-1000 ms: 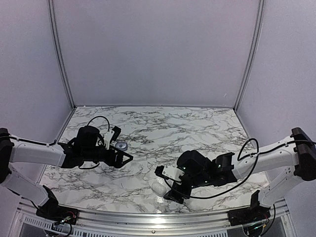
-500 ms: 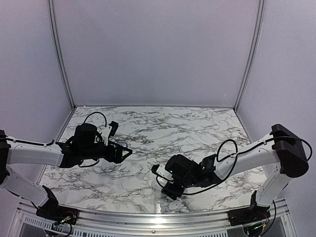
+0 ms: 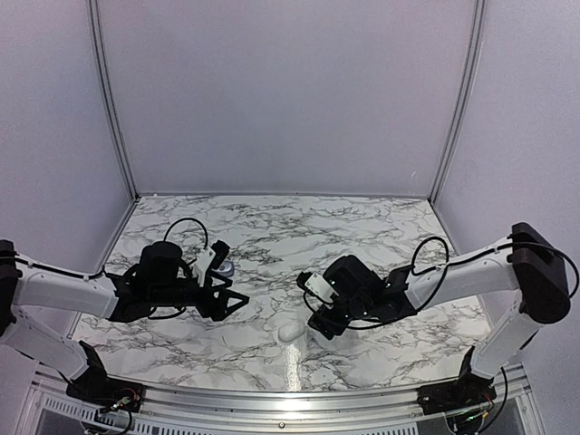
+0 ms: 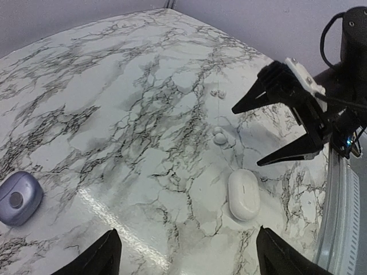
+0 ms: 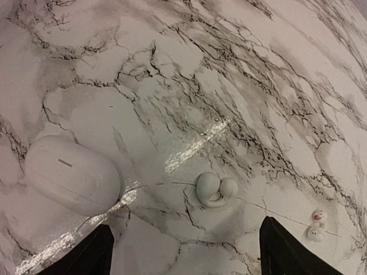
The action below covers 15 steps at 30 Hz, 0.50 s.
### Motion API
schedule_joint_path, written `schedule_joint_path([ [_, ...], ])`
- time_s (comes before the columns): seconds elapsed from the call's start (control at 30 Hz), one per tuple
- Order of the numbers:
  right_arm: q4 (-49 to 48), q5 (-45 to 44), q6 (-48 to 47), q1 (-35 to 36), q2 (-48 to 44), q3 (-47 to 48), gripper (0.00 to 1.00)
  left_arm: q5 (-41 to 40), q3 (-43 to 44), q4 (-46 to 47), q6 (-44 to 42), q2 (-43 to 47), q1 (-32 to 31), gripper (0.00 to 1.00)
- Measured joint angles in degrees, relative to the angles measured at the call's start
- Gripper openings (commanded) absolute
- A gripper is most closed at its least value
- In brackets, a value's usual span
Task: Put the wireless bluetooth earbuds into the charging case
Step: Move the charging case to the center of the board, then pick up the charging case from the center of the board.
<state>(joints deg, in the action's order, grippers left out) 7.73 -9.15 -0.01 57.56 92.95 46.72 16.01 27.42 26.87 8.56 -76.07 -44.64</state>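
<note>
A closed white pebble-shaped charging case [image 3: 290,332] [image 4: 243,193] [image 5: 71,175] lies on the marble table. One pale rounded earbud [image 5: 215,189] [image 4: 220,136] lies on the marble a short way from it. My right gripper [image 5: 183,252] [image 3: 315,319] [image 4: 287,126] hovers open over the earbud, with the white case just outside its left finger. My left gripper [image 4: 186,260] [image 3: 231,304] is open and holds nothing, pointing across the marble toward the white case. A closed lilac case [image 4: 18,197] [image 3: 224,268] lies behind the left gripper.
Two tiny white bits [image 5: 315,224] [image 4: 217,93] lie past the earbud. The table's metal front rail [image 3: 290,399] runs close to the white case. Grey walls [image 3: 290,91] enclose the back and sides.
My right gripper has drawn back from over the white case toward the far right, leaving the case uncovered. The left gripper has barely moved and is still beside the lilac case.
</note>
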Motion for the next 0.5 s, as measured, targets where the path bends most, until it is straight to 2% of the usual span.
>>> schedule_joint_path([
  [0.2, -1.0, 2.8, 2.0, -2.8, -12.0, -4.9, 0.83, -1.1, 1.7, 1.5, -2.7, -5.7, -6.5, 0.84],
  [0.33, -2.8, 3.7, 3.9, -5.9, -20.5, -7.7, 0.97, -2.9, 4.1, 1.6, -3.6, -10.8, -9.9, 0.83],
  [0.5, -4.8, 4.0, 5.9, -8.4, -27.7, -11.3, 0.99, -5.7, 7.3, 1.8, -4.5, -15.6, -12.9, 0.81],
])
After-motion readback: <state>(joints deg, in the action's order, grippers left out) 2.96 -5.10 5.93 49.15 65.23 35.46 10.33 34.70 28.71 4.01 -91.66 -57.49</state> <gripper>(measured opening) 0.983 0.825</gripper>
